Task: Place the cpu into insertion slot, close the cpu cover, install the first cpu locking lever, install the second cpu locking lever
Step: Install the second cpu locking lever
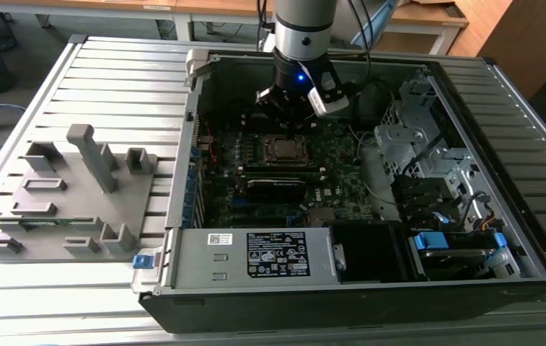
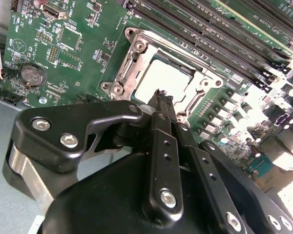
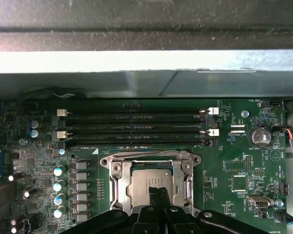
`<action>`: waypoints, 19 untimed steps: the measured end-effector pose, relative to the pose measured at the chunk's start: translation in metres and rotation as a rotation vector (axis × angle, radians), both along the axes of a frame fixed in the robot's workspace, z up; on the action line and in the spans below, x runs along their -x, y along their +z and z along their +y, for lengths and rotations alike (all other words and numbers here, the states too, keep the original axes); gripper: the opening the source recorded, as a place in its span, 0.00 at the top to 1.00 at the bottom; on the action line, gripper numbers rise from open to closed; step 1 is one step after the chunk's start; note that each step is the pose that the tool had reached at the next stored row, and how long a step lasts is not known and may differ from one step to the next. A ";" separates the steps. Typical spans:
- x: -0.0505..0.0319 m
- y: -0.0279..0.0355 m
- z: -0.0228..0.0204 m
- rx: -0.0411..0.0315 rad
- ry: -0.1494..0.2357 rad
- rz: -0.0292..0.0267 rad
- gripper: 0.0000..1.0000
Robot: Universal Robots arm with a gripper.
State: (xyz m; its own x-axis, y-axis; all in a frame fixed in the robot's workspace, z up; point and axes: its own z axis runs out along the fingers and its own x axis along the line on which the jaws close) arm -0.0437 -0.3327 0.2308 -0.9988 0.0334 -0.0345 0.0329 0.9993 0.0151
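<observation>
While your arm [image 1: 304, 29] hangs down into the open computer case [image 1: 503, 94], its jaws hover just above the socket on the green motherboard [image 3: 234, 161], and you can see them from 3 angles. Look at the second wrist view: the 2 black fingers [image 2: 162, 146] lie side by side, pressed together with nothing between them, their tips [image 2: 161, 95] over the edge of the cpu [image 2: 161, 78]. The cpu, a dull silver square, sits flat in the insertion slot [image 3: 118, 161], and the cpu cover [image 3: 185, 181] lies down around it as a metal frame, its cut-out showing the chip's top [image 3: 149, 178]. You cannot tell from these views whether the locking levers are hooked. In the first wrist view, 4 long dark memory slots [image 3: 136, 127] run beside the socket toward the case wall, a row of small capacitors [image 3: 58, 192] stands along another side, and a round coin battery [image 3: 260, 136] sits well apart from the socket. In the exterior view, a grey fixture tray [image 1: 61, 209] with upright blocks rests on the slatted desk [image 1: 128, 79] at the exterior view's left of the case, and a grey power supply [image 1: 253, 256] with a label fills the near end of the case.
</observation>
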 end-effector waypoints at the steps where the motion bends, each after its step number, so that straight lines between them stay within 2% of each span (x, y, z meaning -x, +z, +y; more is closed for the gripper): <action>1: 0.0000 0.0000 0.0000 -0.0001 0.000 0.0000 0.89; 19: 0.0000 0.0039 0.0000 -0.0001 0.000 0.0000 0.89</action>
